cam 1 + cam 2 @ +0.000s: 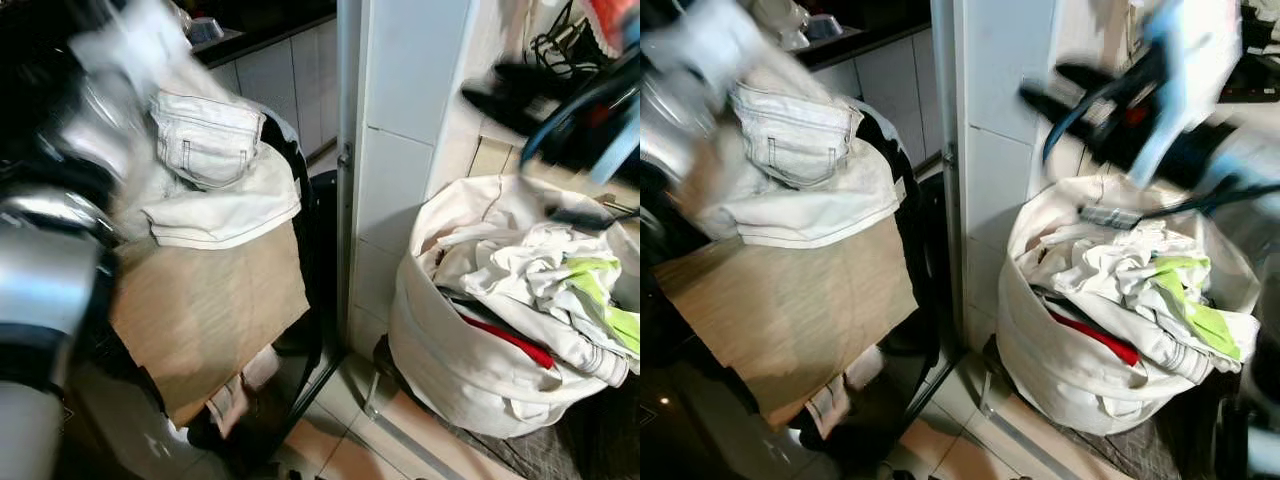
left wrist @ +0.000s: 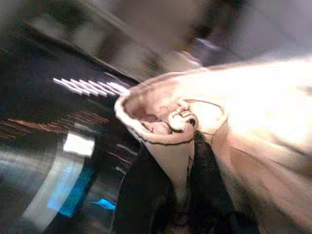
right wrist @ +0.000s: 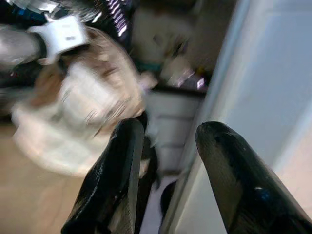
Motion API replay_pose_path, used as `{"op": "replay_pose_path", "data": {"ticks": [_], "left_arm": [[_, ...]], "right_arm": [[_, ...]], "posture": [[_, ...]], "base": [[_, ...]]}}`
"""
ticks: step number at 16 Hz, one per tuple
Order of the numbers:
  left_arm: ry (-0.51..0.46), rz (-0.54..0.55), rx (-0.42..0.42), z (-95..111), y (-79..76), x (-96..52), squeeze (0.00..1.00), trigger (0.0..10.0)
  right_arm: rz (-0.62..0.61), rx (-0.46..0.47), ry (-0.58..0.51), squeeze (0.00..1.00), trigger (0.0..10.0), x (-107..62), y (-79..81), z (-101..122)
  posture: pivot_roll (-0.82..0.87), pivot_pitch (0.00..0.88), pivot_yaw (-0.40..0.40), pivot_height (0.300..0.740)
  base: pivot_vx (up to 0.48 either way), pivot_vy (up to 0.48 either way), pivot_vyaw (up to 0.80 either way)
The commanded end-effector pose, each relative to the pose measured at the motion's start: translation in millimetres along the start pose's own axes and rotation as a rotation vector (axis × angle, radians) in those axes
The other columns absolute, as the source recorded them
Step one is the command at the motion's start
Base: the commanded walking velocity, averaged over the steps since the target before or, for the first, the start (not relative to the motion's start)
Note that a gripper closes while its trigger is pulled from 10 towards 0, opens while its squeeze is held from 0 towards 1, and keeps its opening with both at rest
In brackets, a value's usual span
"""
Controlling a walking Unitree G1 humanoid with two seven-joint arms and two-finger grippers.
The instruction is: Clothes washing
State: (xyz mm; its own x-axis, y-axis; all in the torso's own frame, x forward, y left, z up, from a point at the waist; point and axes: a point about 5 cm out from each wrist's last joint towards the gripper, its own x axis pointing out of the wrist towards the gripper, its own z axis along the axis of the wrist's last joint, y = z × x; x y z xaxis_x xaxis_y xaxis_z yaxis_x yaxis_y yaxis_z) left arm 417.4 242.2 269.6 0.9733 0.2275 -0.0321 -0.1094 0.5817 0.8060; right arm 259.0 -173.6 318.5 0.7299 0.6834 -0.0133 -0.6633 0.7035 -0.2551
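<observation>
The cream-white denim trousers point(image 1: 215, 170) hang left of the full white fabric laundry bag point(image 1: 450, 340), clamped in the left pincer point(image 2: 183, 146). The right pincer point(image 3: 168, 170), fingers apart, is raised above the bag. Best keep the grip firm and carry the trousers clear of the white doorframe point(image 1: 350, 150).

Silver left arm point(image 1: 40, 280), black joints; right end effector point(image 3: 165, 180): two glossy black fingers.

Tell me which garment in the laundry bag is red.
The red garment at the front of the white laundry bag, under the pale clothes; the others are white, cream or lime green.
</observation>
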Motion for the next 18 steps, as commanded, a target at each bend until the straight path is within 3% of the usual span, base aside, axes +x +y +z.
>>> {"op": "replay_pose_path", "data": {"ticks": [1,3,5,7,8,10,12,14,17,18], "left_arm": [[0.103,-0.111,-0.044,-20,-16.1,-1.7,1.00,10.0],[0.178,-0.195,-0.102,-31,-30.3,-4.3,1.00,10.0],[0.197,-0.212,-0.153,-31,-29.4,-4.5,1.00,10.0],[0.177,-0.208,-0.253,-23,-21.5,-3.2,1.00,10.0],[0.134,-0.134,-0.282,-14,-5.0,-1.2,1.00,10.0],[0.101,-0.065,-0.294,-9,8.6,-0.4,1.00,10.0],[0.067,-0.002,-0.358,-4,28.6,-0.5,1.00,10.0],[0.056,0.013,-0.391,-2,37.1,-0.9,1.00,10.0],[0.049,0.040,-0.385,-1,45.2,-1.4,1.00,10.0],[-0.016,0.070,-0.435,7,51.5,-1.7,0.79,10.0]], "right_arm": [[0.071,-0.011,0.051,0.00,10.0,4.0,14.3,-7],[0.104,-0.002,0.074,0.00,10.0,5.7,22.2,-13],[0.104,0.012,0.076,0.00,10.0,6.6,23.3,-15],[0.095,0.017,0.078,0.00,10.0,7.4,23.1,-16],[0.076,0.026,0.077,0.00,10.0,9.2,21.0,-16],[0.052,0.054,0.093,0.00,10.0,11.3,18.0,-18],[0.163,0.129,0.120,0.00,10.0,12.2,27.1,-23],[0.308,0.155,0.154,0.00,10.0,7.4,43.7,-30],[0.320,0.186,0.200,0.00,10.0,9.9,50.6,-44],[0.239,0.178,0.174,0.00,10.0,15.2,43.6,-45]], "posture": [[-0.09,0.000,0.083,0.740],[-0.10,0.000,0.083,0.740],[-0.10,0.000,0.081,0.740],[-0.09,0.000,0.079,0.740],[-0.09,0.000,0.080,0.740],[-0.09,0.000,0.080,0.740],[-0.09,0.000,0.083,0.740],[-0.08,0.000,0.080,0.740],[-0.08,0.000,0.077,0.740],[-0.08,0.000,0.077,0.740]], "base": [[0.000,0.000,0.00],[0.000,0.000,0.00],[0.000,0.000,0.00],[0.000,0.000,0.00],[0.000,0.000,0.00],[0.000,0.000,0.00],[0.000,0.000,0.00],[0.000,0.000,0.00],[0.000,0.000,0.00],[0.000,0.000,0.00]]}}
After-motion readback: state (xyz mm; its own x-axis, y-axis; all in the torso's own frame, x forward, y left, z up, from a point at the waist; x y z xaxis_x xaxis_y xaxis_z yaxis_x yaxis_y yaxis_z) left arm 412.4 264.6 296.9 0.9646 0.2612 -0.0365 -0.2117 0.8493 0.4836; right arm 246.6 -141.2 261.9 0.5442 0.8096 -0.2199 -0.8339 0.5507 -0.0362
